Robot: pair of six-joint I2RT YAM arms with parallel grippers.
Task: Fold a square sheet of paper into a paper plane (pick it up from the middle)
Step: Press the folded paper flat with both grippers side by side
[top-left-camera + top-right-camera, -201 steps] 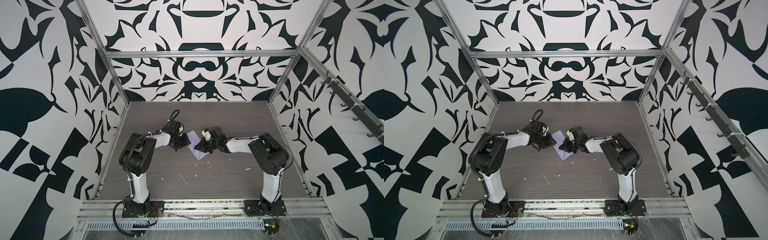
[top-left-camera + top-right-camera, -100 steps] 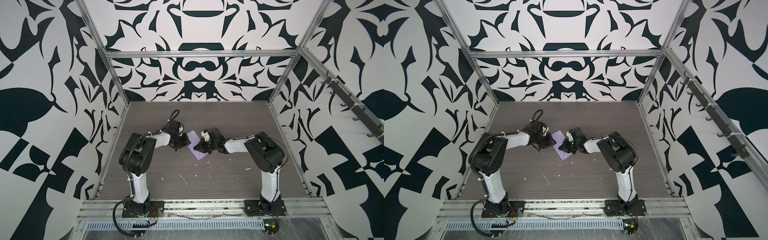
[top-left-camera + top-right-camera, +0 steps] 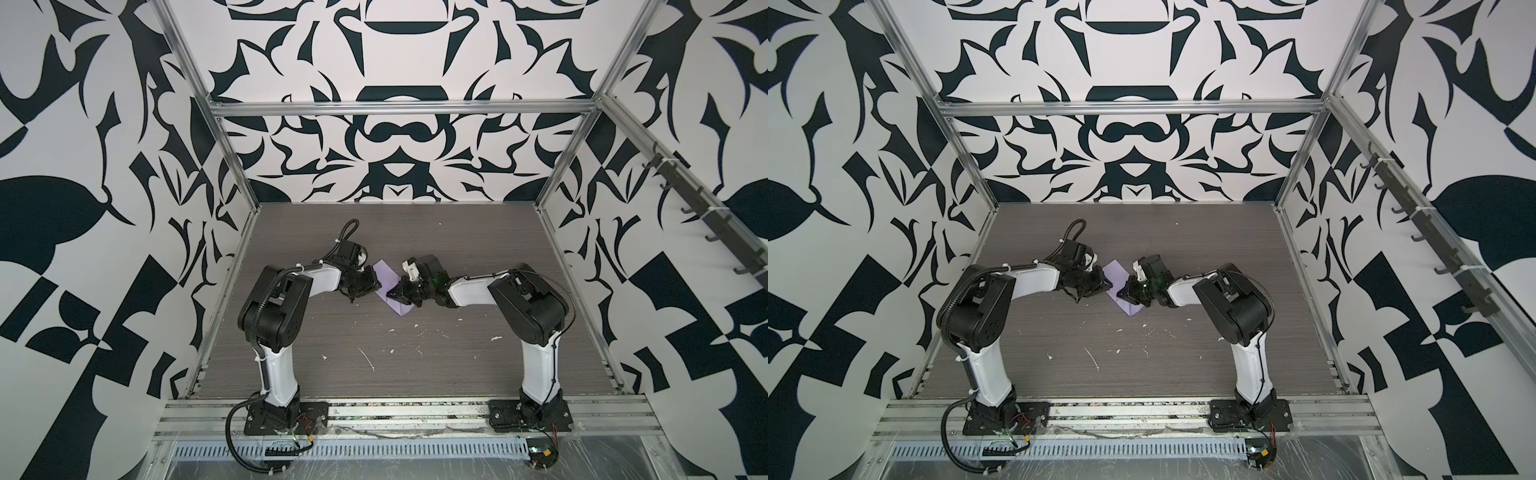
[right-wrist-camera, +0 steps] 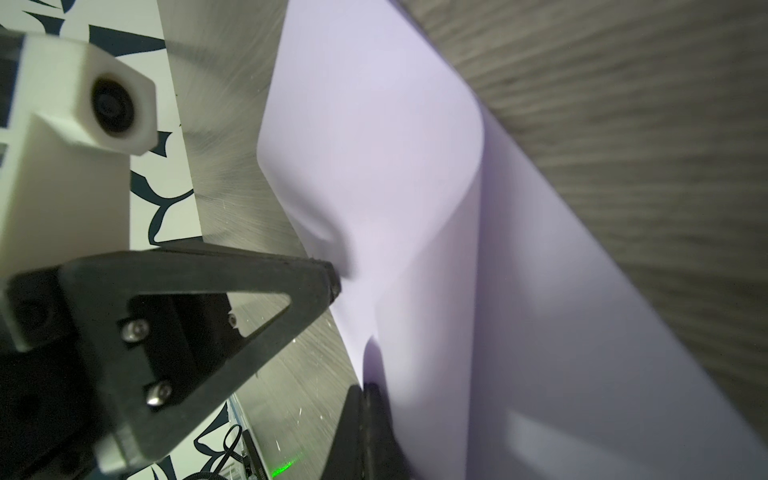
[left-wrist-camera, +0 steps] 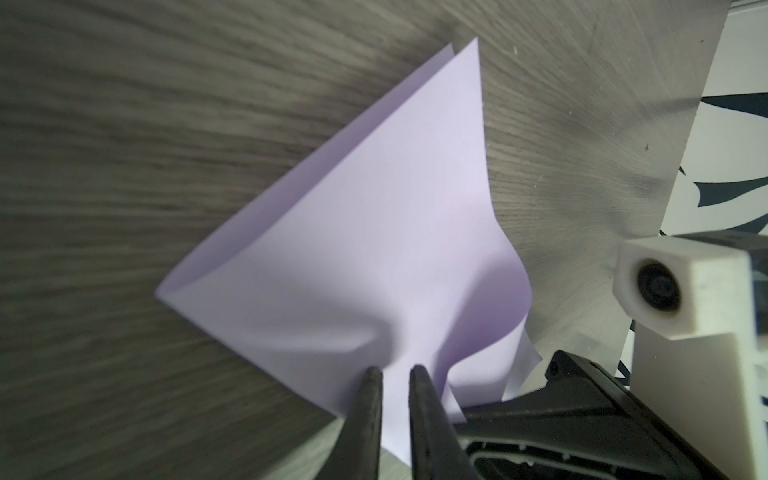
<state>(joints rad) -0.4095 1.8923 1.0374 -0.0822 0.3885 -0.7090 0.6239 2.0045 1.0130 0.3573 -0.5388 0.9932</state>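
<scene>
The square sheet of paper [image 3: 386, 280] [image 3: 1118, 276], lilac, is doubled over loosely into a rectangle and hangs between both grippers just above the middle of the grey table. My left gripper [image 3: 376, 286] [image 3: 1109, 286] [image 5: 397, 372] is shut on a bunched edge of the sheet [image 5: 374, 232], which dimples where it is pinched. My right gripper [image 3: 390, 296] [image 3: 1120, 296] [image 4: 365, 388] is shut on the opposite edge of the sheet [image 4: 415, 166], which curls away from it. In the right wrist view the left gripper's fingertip [image 4: 328, 278] presses into the paper. No paper plane is in view.
Small white flecks [image 3: 365, 357] [image 3: 1090, 357] lie scattered on the table in front of the grippers. Metal frame posts [image 3: 548, 195] and patterned walls close in the table on three sides. The arm bases sit on the front rail [image 3: 415, 411].
The right gripper has crept a little to the left with the paper's edge, and its elbow has swung slightly inward. The left arm has not visibly moved.
</scene>
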